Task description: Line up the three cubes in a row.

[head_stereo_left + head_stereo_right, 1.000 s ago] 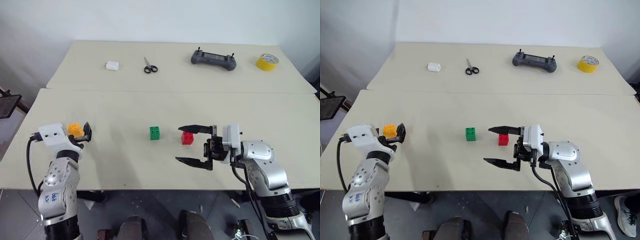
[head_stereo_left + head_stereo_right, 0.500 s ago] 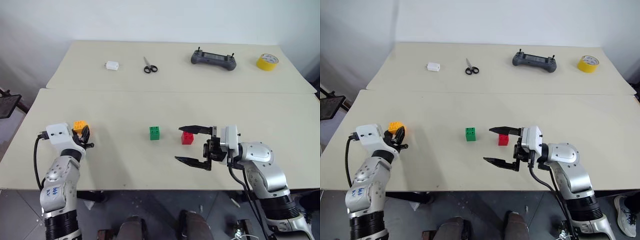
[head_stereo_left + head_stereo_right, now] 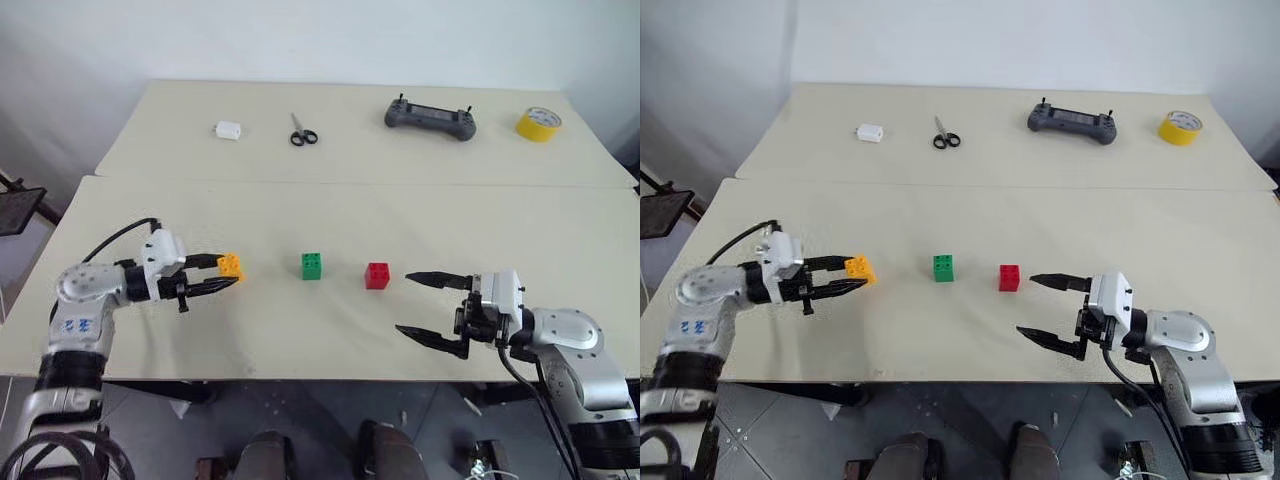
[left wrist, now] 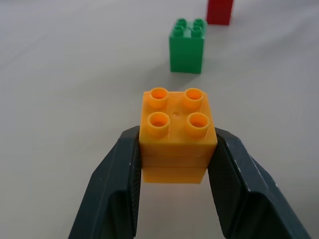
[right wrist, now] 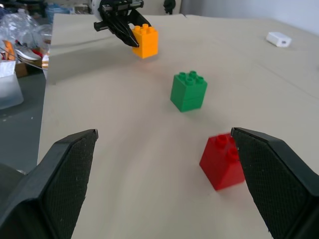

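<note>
From the head camera, the left claw pinches the orange cube at its tips, carried level and to the left of the green cube and the red cube, which sit near each other on the front table. The hold looks meant to bring the orange cube into line as the third in the row. The right claw hangs spread and empty, to the right of the red cube and apart from it, seemingly kept clear of the row.

From the left wrist, the orange cube is gripped studs-up between the two dark fingers, which press its side walls; the green cube stands beyond it, the red cube farther on, so the held piece already points roughly along their line.

From the right wrist, the wide-set fingers frame all three: the red cube nearest, the green cube beyond, and the orange cube farthest, in the left claw's grip. A white block lies well off on the rear table.
</note>
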